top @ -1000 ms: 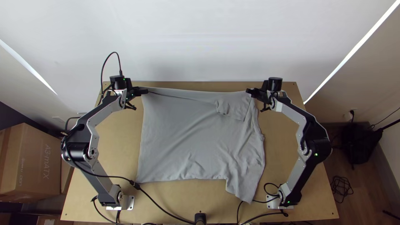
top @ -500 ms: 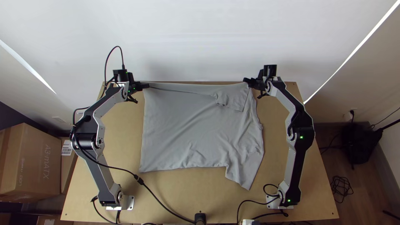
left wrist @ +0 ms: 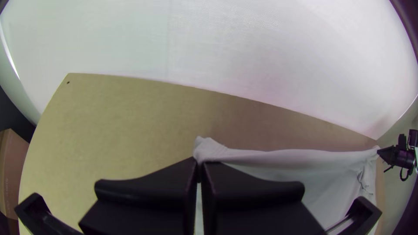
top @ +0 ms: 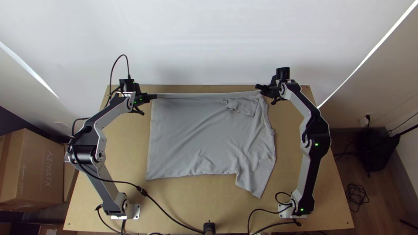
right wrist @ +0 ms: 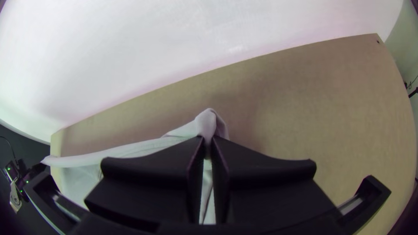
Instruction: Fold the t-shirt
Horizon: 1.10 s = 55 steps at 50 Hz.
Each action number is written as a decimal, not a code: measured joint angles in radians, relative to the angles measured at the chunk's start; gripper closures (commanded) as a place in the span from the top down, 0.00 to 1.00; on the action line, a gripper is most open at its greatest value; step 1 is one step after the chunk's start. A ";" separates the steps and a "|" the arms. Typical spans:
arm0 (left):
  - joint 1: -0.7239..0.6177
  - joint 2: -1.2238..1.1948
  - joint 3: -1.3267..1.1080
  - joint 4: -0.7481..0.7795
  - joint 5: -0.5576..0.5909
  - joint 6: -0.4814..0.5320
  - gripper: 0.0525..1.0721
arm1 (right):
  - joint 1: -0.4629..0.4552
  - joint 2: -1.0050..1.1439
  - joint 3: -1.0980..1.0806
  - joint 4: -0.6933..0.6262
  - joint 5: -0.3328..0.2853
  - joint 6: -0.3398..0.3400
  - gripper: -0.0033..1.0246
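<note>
Because a straight edge probably makes the fold easier, the left gripper [top: 153,96] had closed fingers on the upper left corner [left wrist: 209,149] of the grey t-shirt [top: 196,139], and the right gripper [top: 260,88] pinched its upper right corner [right wrist: 209,121]. The shirt was spread across the middle of the frame on the wooden table [top: 124,152], with one sleeve [top: 254,180] toward the lower right. Such a wide hold, I think, served to prevent sagging between the corners.
</note>
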<state>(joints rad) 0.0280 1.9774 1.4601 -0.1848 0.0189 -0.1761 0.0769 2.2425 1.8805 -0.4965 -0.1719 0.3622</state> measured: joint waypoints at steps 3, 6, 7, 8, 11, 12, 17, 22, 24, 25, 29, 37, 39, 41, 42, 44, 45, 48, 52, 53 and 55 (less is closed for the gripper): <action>0.000 -0.022 -0.031 0.011 0.000 -0.001 0.02 | 0.000 -0.024 -0.032 -0.002 0.000 0.000 0.03; 0.000 -0.042 -0.058 0.019 0.000 -0.004 0.02 | 0.000 -0.049 -0.065 -0.003 0.000 0.000 0.03; 0.000 -0.050 -0.068 0.022 0.000 -0.004 0.02 | 0.000 -0.059 -0.074 -0.003 0.000 0.000 0.03; -0.001 -0.057 -0.079 0.027 0.000 -0.005 0.02 | 0.000 -0.068 -0.088 -0.003 0.000 0.000 0.03; -0.003 -0.078 -0.110 0.035 0.000 -0.007 0.02 | 0.000 -0.098 -0.124 -0.004 0.000 0.000 0.03; -0.005 -0.085 -0.119 0.038 0.000 -0.007 0.02 | 0.000 -0.105 -0.135 -0.004 0.000 0.000 0.03; -0.013 -0.113 -0.166 0.053 0.000 -0.007 0.02 | 0.000 -0.156 -0.195 -0.002 0.000 0.000 0.03; -0.024 -0.140 -0.213 0.068 0.000 -0.008 0.02 | 0.000 -0.208 -0.263 0.010 0.000 0.000 0.03; -0.029 -0.154 -0.236 0.075 0.000 -0.011 0.02 | 0.000 -0.224 -0.287 0.018 0.000 0.000 0.03; -0.031 -0.160 -0.246 0.076 0.000 -0.012 0.02 | 0.000 -0.234 -0.303 0.024 0.000 0.000 0.03; -0.040 -0.182 -0.283 0.091 -0.001 -0.019 0.02 | 0.000 -0.259 -0.348 0.040 0.000 0.000 0.03; -0.049 -0.219 -0.352 0.105 0.000 -0.034 0.02 | 0.002 -0.308 -0.444 0.075 0.000 0.000 0.03; -0.048 -0.229 -0.368 0.111 -0.001 -0.034 0.02 | 0.004 -0.319 -0.472 0.089 0.000 0.000 0.03; -0.048 -0.237 -0.383 0.120 -0.001 -0.034 0.02 | 0.006 -0.327 -0.491 0.096 0.000 0.000 0.03; -0.048 -0.240 -0.389 0.121 0.000 -0.035 0.02 | 0.006 -0.330 -0.497 0.100 0.000 0.000 0.03; -0.048 -0.248 -0.401 0.123 0.000 -0.037 0.02 | 0.008 -0.334 -0.513 0.106 0.000 0.000 0.03; -0.048 -0.251 -0.408 0.124 0.000 -0.038 0.02 | 0.008 -0.337 -0.521 0.108 0.000 0.000 0.03; -0.047 -0.260 -0.419 0.124 0.000 -0.044 0.02 | 0.009 -0.339 -0.537 0.116 0.000 0.000 0.03; -0.040 -0.271 -0.435 0.124 0.000 -0.049 0.02 | 0.009 -0.340 -0.559 0.131 0.000 0.000 0.03; -0.037 -0.274 -0.440 0.124 0.000 -0.049 0.02 | 0.009 -0.341 -0.566 0.138 0.000 0.000 0.03; -0.032 -0.279 -0.447 0.124 0.000 -0.052 0.02 | 0.009 -0.344 -0.579 0.146 0.000 0.000 0.03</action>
<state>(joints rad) -0.0040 1.6985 1.0130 -0.0605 0.0189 -0.2283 0.0856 1.8980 1.3018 -0.3508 -0.1715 0.3618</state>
